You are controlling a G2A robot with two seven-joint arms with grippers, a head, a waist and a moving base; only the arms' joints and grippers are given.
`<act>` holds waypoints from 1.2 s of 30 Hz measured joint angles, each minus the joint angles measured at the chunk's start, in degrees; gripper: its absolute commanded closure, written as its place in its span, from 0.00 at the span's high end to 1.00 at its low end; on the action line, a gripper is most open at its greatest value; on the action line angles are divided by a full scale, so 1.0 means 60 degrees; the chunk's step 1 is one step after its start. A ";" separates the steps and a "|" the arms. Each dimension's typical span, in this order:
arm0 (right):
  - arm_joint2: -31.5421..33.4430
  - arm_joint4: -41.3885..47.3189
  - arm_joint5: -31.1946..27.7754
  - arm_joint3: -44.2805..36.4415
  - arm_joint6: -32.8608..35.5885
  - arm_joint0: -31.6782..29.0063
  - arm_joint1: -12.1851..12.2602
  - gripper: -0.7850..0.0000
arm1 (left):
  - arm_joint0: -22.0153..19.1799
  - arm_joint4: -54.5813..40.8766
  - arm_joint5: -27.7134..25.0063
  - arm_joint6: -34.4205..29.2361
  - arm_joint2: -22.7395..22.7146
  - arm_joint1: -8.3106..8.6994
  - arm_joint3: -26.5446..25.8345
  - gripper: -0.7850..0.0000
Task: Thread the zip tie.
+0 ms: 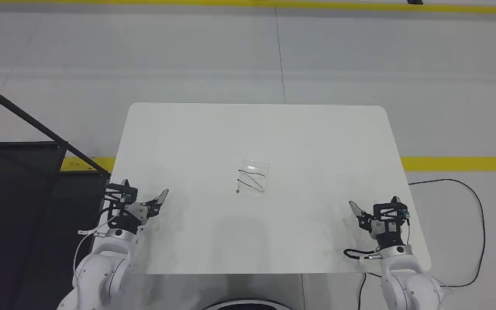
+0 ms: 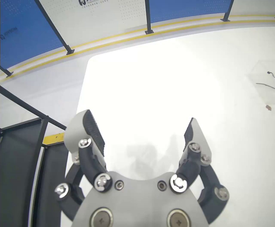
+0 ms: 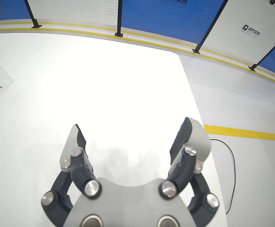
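Left pincer was sitting at the near left corner of the table, jaws spread wide with nothing between them. The right pincer mirrored it at the near right corner, just as open and empty. Looked to me like a parked start pose: both arms kept low and wide so the middle stayed in plain view of the overhead camera.

The zip tie lay about mid-table, well apart from both pincers and roughly halfway between them. It was thin and black, bent into a loose zigzag, and resting on what looked like a clear plastic sheet. My guess is the centre spot was picked so either arm could get to it, since threading likely needs one pincer holding the head and the other feeding the tail. Couldn't tell which end was which from where it lay. There was also a tiny dark speck just beside the sheet, no idea what.

The tabletop was plain glossy white with rounded corners. Beyond it was pale grey floor with a yellow line, a black cable looping off to the right, and a dark framed screen on the left. Further back stood blue and white perforated panels on black posts.
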 measured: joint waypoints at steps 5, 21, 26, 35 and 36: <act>0.0000 0.0000 0.0000 0.0000 0.0000 0.0000 0.0000 1.00 | 0.0000 0.0000 0.0000 0.0000 0.0000 0.0000 0.0000 1.00; 0.0000 0.0000 0.0000 0.0000 0.0000 0.0000 0.0000 1.00 | -0.0037 -0.0265 -0.1271 -0.0003 -0.0201 0.0041 -0.0284 1.00; 0.0000 0.0000 0.0000 0.0000 0.0000 0.0000 0.0000 1.00 | -0.0142 -0.1012 -0.2819 -0.0537 -0.0557 0.0128 -0.0511 1.00; 0.0000 0.0000 0.0000 0.0000 0.0000 0.0000 0.0000 1.00 | -0.0895 -0.2712 -0.6025 -0.1919 -0.0986 0.0345 -0.0515 1.00; 0.0000 0.0000 0.0000 0.0000 0.0000 0.0000 0.0000 1.00 | -0.1016 -0.3066 -0.6375 -0.2149 -0.1036 0.0374 -0.0447 1.00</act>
